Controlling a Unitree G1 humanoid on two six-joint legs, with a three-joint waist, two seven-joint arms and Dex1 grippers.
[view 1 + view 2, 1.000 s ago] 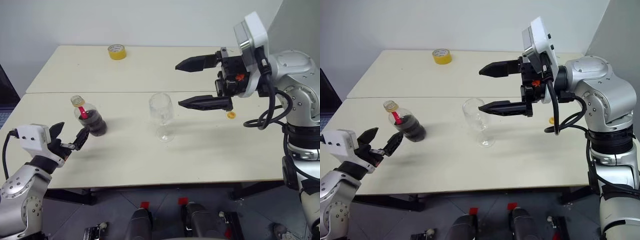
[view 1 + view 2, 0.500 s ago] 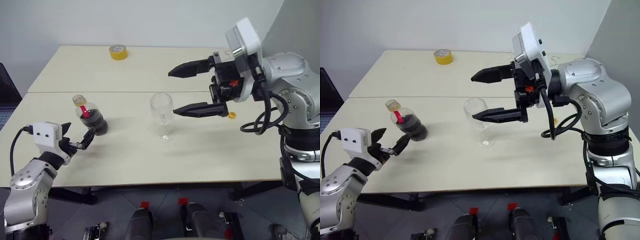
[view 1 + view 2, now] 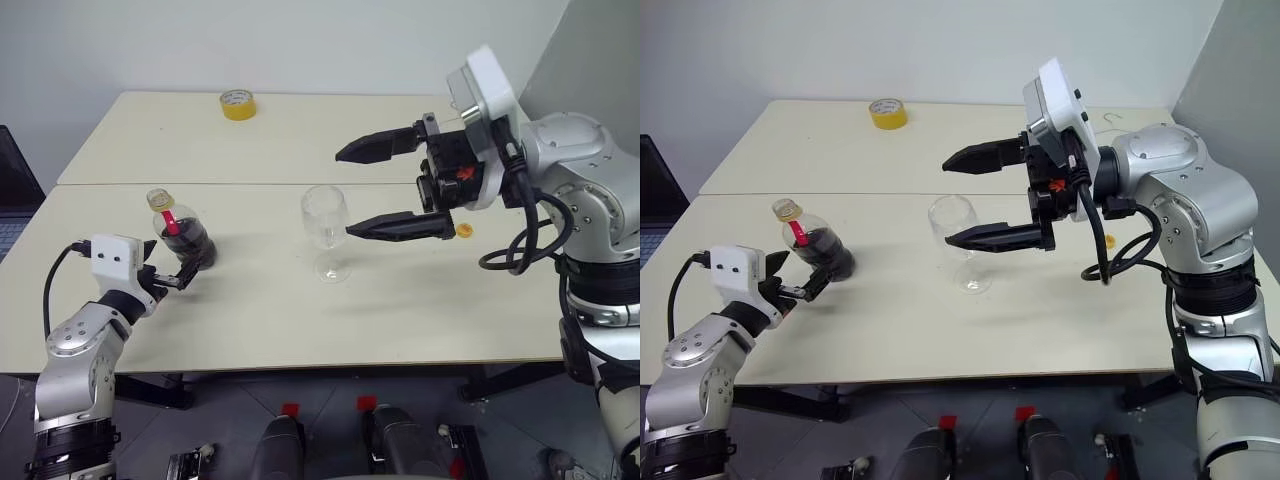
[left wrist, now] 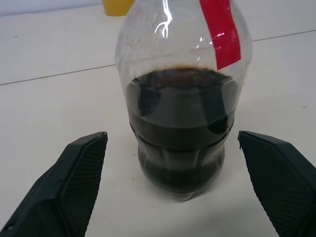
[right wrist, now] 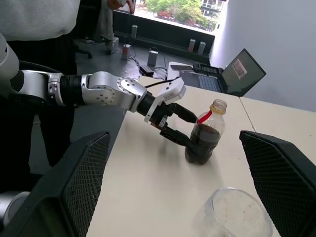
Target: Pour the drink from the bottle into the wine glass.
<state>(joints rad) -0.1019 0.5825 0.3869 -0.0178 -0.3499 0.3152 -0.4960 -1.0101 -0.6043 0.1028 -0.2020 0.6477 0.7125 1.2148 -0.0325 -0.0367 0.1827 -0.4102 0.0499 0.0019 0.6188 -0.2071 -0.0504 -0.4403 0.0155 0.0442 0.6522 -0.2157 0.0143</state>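
The bottle, clear plastic with a red strip at its neck, stands upright on the left of the table. The drink, nearly black, fills its lower half. My left gripper is open and low over the table, one finger on each side of the bottle's base, and neither touches it. The wine glass stands empty mid-table. My right gripper hangs open just right of the glass, pointing left. Its lower fingertip is close to the bowl; I cannot tell whether it touches.
A yellow tape roll lies on the far table. A small orange round thing lies right of the glass. A laptop sits off the table's left end, and a person stands beyond it. The table's front is bare.
My left gripper has moved right, towards the bottle, and its fingers now flank the bottle's base. The right gripper has stayed by the glass. Both stay open.
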